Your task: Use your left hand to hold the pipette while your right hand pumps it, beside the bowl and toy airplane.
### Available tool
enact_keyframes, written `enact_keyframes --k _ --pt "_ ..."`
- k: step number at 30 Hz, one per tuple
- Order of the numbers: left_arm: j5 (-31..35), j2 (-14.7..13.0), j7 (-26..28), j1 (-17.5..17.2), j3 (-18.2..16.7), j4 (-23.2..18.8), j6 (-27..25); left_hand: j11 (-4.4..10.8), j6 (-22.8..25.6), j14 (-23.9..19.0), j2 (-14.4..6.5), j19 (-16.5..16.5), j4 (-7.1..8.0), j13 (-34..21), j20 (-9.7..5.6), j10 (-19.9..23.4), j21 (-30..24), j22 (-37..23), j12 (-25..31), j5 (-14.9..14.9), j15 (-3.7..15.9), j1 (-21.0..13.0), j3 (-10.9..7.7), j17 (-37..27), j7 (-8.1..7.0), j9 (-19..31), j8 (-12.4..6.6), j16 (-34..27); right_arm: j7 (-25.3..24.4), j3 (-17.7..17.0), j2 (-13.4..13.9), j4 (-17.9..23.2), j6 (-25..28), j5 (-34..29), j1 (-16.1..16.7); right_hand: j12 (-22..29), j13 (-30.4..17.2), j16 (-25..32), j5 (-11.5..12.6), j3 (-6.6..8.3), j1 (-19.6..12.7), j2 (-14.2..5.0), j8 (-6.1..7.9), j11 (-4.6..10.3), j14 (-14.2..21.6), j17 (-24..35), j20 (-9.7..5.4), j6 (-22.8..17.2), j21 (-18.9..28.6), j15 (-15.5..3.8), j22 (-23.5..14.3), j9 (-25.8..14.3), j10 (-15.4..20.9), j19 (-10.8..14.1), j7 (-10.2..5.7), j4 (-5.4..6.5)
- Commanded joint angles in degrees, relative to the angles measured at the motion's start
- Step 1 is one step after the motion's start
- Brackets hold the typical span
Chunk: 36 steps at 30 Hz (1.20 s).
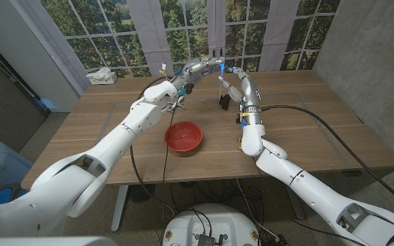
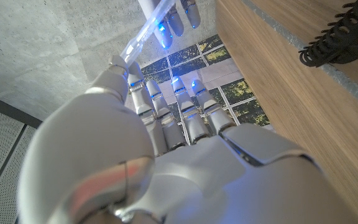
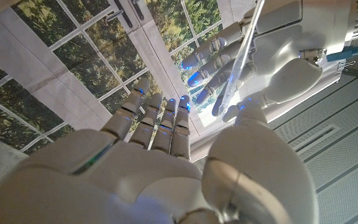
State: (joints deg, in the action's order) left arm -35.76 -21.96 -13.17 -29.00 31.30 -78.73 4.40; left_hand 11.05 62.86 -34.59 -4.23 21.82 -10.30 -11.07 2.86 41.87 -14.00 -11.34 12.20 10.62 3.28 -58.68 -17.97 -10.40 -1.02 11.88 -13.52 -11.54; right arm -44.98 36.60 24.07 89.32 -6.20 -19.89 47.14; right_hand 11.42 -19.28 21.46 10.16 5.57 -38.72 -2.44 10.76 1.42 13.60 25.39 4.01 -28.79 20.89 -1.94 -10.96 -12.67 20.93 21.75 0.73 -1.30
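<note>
Both hands raised over the far side of the table (image 1: 320, 123), around 12 o'clock from the red bowl (image 1: 183, 136). Left hand (image 1: 207, 66) grips the clear pipette (image 3: 238, 62). Right hand (image 1: 228, 80) fingers (image 2: 166, 31) are part open near it. Dark hair clip (image 1: 224, 102) on the table below them.

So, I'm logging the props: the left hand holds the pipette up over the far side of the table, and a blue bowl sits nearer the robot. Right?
Not quite: the bowl is red, not blue, as the head view shows. The rest holds: the left hand grips the pipette above the table's far side, with the bowl nearer the robot.
</note>
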Motion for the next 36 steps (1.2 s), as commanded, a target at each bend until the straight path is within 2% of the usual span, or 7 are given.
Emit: enact_keyframes --k 1,3,9,13,19,36 --pt "0.0 -1.4 0.7 -1.2 -0.6 -2.3 -0.2 0.06 0.5 0.0 0.0 0.5 0.25 -0.3 0.15 0.0 -0.2 -0.1 -0.2 0.4 7.54 -0.9 -0.16 0.0 0.07 0.1 -0.26 -0.1 5.5 -2.5 0.4 -2.2 -9.5 7.9 0.7 0.5 -0.1 -0.2 -0.1 -0.6 4.1 -0.89 0.62 -0.81 -0.2 0.5 0.23 0.3 -0.4 -1.08 -0.2 -0.1 -0.1 -0.9 1.06 1.9" --pt "-0.1 -1.8 1.0 -1.6 -0.8 -3.1 -0.4 0.14 0.5 0.0 0.0 0.5 0.27 -0.3 0.14 0.1 -0.2 -0.1 -0.2 0.4 7.56 -0.9 -0.13 0.0 -0.01 0.2 -0.23 -0.1 6.4 -3.2 0.0 -2.9 -11.2 9.8 0.8 0.7 -0.1 -0.2 -0.1 -0.8 5.5 -1.52 0.83 -1.05 -0.3 0.6 0.13 0.0 -0.5 -0.77 -0.3 0.0 0.0 -1.2 1.32 2.6" --pt "-0.3 -3.2 1.7 -2.9 -1.3 -5.3 -0.8 0.05 0.4 0.0 0.1 0.4 0.38 -0.3 0.14 0.1 -0.2 -0.1 -0.2 0.3 7.59 -0.9 -0.02 0.0 -0.09 0.2 -0.15 -0.1 10.4 -5.1 -2.1 -6.5 -17.6 17.3 0.8 0.9 0.0 -0.2 0.0 -0.97 7.8 -2.8 1.02 -1.89 0.0 0.8 0.13 -0.2 -0.7 -0.49 -0.3 0.0 0.3 -1.5 1.84 3.7" --pt "-0.6 -4.0 2.3 -3.9 -1.8 -6.6 -1.1 0.08 0.3 0.0 0.1 0.4 0.4 -0.3 0.13 0.1 -0.2 -0.1 -0.3 0.3 7.56 -0.9 0.02 0.0 -0.15 0.3 -0.08 -0.1 13.7 -6.1 -2.9 -8.0 -19.4 21.5 0.7 1.2 0.1 0.0 0.1 -0.89 9.2 -3.98 1.2 -2.78 0.6 0.9 0.04 -0.6 -0.7 0.02 -0.4 0.1 0.8 -1.6 2.53 4.38" --pt "-1.1 -5.4 2.8 -5.4 -2.6 -8.7 -1.3 0.0 0.4 0.1 0.1 0.4 0.47 -0.3 0.16 0.0 -0.2 -0.1 -0.3 0.3 7.55 -0.9 0.09 -0.1 -0.03 0.3 -0.05 -0.1 16.5 -7.2 -3.6 -8.6 -20.2 24.6 0.8 1.2 0.2 0.1 0.3 -0.65 9.5 -4.63 1.22 -2.87 0.7 1.0 -0.2 -0.6 -0.8 0.18 -0.4 0.2 0.8 -1.8 2.74 4.43" --pt "-1.3 -10.0 5.7 -10.6 -4.8 -16.4 -1.5 0.23 0.5 0.2 0.2 0.3 0.55 -0.3 0.14 0.0 -0.2 -0.1 -0.4 0.3 7.53 -1.0 0.3 -0.1 -0.21 0.4 0.05 -0.1 29.9 -10.2 -6.0 -12.2 -24.8 40.8 0.7 1.3 0.4 0.3 0.9 0.36 9.7 -6.26 1.31 -3.58 1.2 1.3 -0.17 -0.8 -1.0 1.24 -0.4 0.4 1.1 -2.5 3.6 4.01"
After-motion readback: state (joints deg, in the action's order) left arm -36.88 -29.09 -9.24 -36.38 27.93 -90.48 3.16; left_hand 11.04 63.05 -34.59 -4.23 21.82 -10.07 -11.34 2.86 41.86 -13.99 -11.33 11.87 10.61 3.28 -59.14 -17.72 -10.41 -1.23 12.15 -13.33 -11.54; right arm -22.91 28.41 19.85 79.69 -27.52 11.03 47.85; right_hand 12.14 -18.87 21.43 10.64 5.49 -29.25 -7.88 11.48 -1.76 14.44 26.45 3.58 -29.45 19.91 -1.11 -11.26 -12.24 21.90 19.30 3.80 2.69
